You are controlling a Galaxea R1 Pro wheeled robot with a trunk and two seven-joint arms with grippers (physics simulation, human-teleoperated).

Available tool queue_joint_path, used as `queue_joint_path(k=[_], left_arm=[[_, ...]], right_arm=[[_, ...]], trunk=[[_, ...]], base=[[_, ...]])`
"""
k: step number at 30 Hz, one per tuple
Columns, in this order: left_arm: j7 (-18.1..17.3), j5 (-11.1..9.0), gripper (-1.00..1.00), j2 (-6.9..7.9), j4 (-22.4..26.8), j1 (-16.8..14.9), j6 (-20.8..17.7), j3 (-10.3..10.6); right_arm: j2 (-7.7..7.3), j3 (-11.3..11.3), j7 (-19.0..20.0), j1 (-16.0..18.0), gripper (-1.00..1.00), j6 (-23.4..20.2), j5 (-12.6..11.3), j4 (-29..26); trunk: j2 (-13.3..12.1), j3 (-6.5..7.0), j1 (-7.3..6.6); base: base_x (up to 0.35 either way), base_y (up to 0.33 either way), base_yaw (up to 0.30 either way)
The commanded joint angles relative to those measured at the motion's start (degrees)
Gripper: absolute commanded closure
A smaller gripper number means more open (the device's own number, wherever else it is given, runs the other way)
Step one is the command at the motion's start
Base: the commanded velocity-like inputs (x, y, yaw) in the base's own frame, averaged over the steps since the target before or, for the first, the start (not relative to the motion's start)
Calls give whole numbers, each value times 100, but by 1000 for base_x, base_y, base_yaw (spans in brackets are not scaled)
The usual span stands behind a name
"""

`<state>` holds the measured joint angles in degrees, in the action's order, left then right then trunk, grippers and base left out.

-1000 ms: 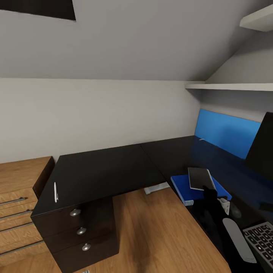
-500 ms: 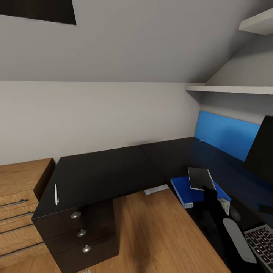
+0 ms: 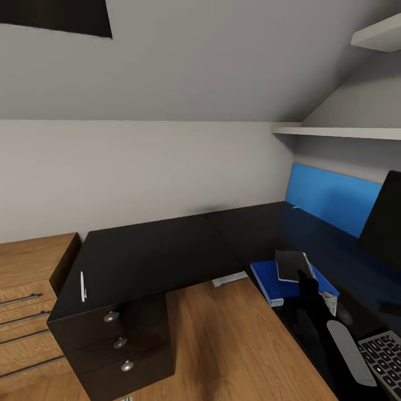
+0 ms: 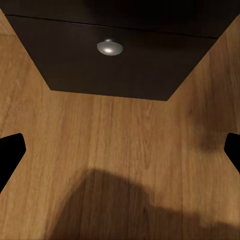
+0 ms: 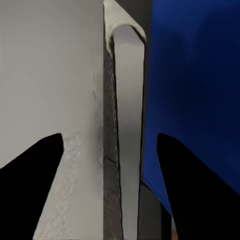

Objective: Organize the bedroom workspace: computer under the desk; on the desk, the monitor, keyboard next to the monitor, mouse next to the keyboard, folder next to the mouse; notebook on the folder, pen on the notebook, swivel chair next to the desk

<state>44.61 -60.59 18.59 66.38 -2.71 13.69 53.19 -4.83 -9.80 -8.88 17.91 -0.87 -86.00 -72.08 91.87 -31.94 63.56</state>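
The right claw (image 3: 303, 277) releases the notebook (image 3: 291, 265), tilted above the blue folder (image 3: 270, 278) on the bench (image 3: 156, 250). The left claw (image 4: 120, 150) hangs released. The pen (image 3: 83, 286) lies near the bench corner.

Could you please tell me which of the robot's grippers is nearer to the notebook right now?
The right. The right gripper is open around the notebook, releasing it over the folder. The left gripper hangs open above the floor by the desk's drawer unit.

We see a glossy black desk (image 3: 161, 250), a bright blue folder (image 3: 270, 281), a grey notebook (image 3: 291, 265) and a white pen (image 3: 83, 286).
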Motion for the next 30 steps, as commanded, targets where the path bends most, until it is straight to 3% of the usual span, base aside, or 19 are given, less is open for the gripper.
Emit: queue_joint_path(k=[1, 17, 30], left_arm=[[22, -41, -100, 5, 7, -10, 37, 25], [22, -41, -100, 12, 7, -10, 37, 25], [22, -41, -100, 13, 7, -10, 45, 25]], right_arm=[[0, -5, -32, 2, -100, -9, -39, -9], [0, 4, -35, 2, -100, -13, -30, -8], [0, 7, -34, 2, -100, -18, -25, -14]], trunk=[[3, -6, 0], [3, -6, 0], [3, -6, 0]], base=[[0, 0, 0], [-1, 0, 0], [-135, 0, 0]])
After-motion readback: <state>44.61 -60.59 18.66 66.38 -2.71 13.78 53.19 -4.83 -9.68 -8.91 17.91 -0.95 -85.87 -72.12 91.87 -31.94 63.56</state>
